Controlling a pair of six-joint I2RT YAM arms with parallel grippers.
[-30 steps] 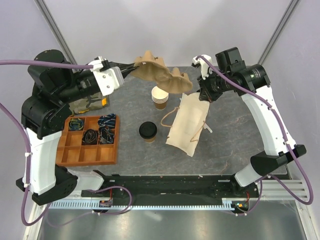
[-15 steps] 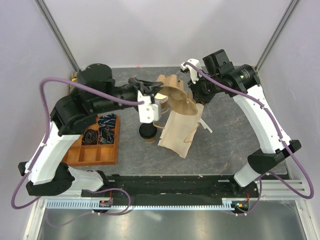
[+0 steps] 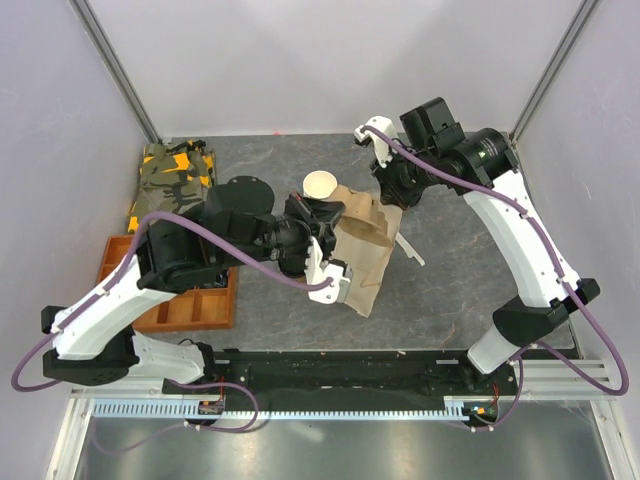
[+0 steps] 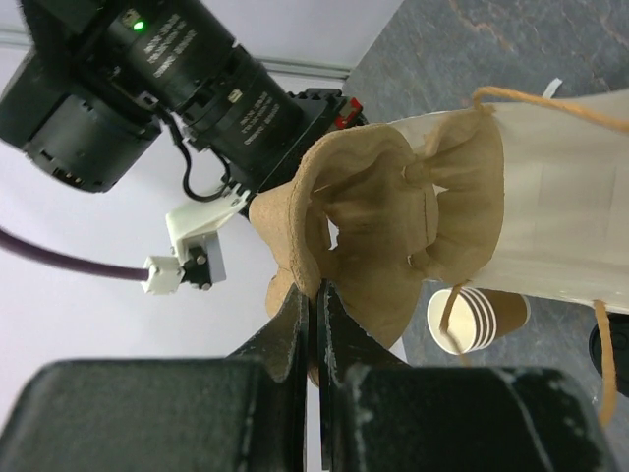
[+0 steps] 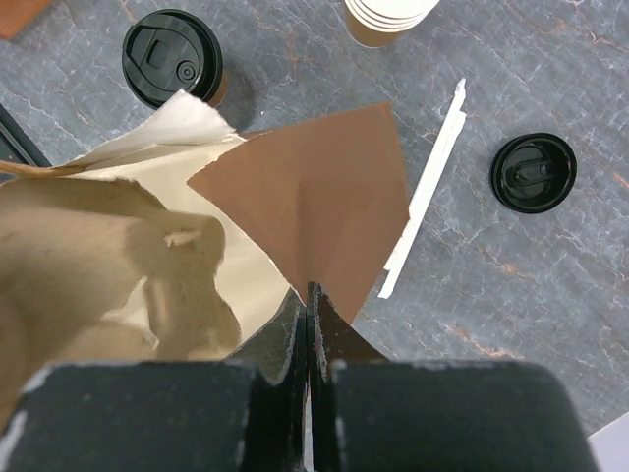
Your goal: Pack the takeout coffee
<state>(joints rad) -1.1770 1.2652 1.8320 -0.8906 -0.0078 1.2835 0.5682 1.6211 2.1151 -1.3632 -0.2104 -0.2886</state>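
Right wrist view: right gripper (image 5: 309, 292) clamps the bag (image 5: 305, 187), takeout coffee (image 5: 173, 57) standing apart upper left

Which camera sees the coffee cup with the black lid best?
The right wrist view: the lidded coffee cup stands in plain sight, whole lid showing, past the paper bag. In the top view the left arm hides it. The left wrist view shows only a dark sliver at its right edge, maybe that cup.
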